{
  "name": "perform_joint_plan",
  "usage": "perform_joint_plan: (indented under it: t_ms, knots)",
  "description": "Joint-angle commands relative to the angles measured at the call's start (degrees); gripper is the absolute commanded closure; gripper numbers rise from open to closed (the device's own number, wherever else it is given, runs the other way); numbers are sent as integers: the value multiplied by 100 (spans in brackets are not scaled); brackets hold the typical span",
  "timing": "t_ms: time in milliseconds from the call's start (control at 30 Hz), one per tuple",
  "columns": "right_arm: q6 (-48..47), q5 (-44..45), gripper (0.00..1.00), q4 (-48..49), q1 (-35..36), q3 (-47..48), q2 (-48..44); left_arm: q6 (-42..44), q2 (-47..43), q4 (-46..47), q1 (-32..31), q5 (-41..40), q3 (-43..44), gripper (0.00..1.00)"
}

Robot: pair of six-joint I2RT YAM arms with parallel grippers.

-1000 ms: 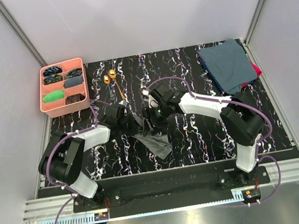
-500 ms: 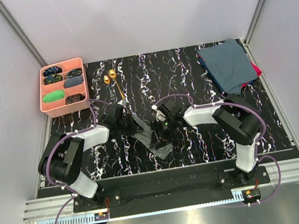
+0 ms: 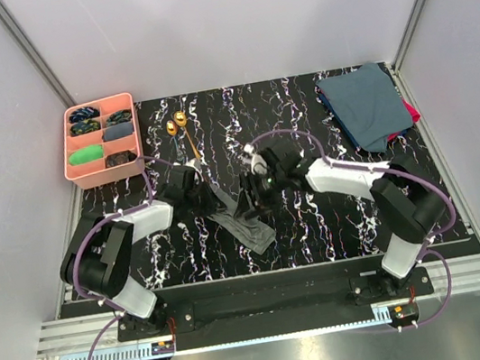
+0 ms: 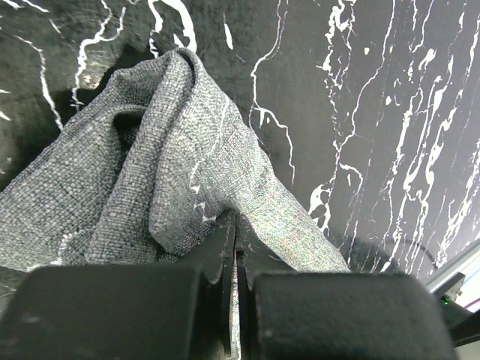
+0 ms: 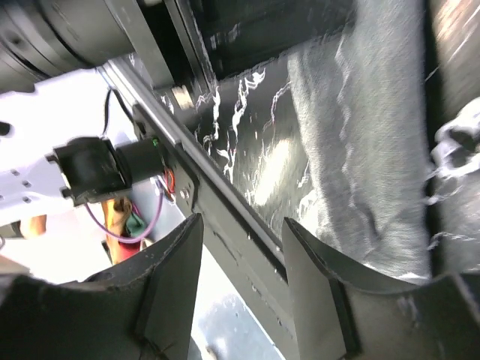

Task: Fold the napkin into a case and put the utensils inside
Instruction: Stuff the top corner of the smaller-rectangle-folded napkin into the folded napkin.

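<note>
Pink tray holds small items; left end effector pinches napkin, right end effector stands open.

Overhead view, wrists close, likely sharing napkin

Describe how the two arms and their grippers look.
Both the left arm and the right arm have white shell links between rounded black joints. A thin purple cable loops along each. The left gripper and the right gripper have matt black fingers.
</note>
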Motion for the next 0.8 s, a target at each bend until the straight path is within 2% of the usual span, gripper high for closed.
perform_joint_plan:
  t_ms: [0, 133, 200, 400, 600, 767]
  knots:
    - [-398, -17, 45, -467, -195, 524, 122, 259, -264, -62, 89, -311, -98, 100]
    - [-442, 1, 52, -503, -178, 665, 448, 250, -265, 0, 115, -268, -151, 100]
    - [-451, 80, 59, -503, -134, 613, 640, 232, -239, 52, 124, -259, -169, 100]
    - [-381, 177, 70, -178, 95, 270, 826, 223, -194, 114, 124, -241, -178, 100]
    - [154, 19, 76, 577, 341, -274, 870, 224, -150, 123, 133, -259, -151, 100]
    - [147, 158, 77, 1114, 332, -644, 1291, 328, -247, -17, 151, -162, 24, 100]
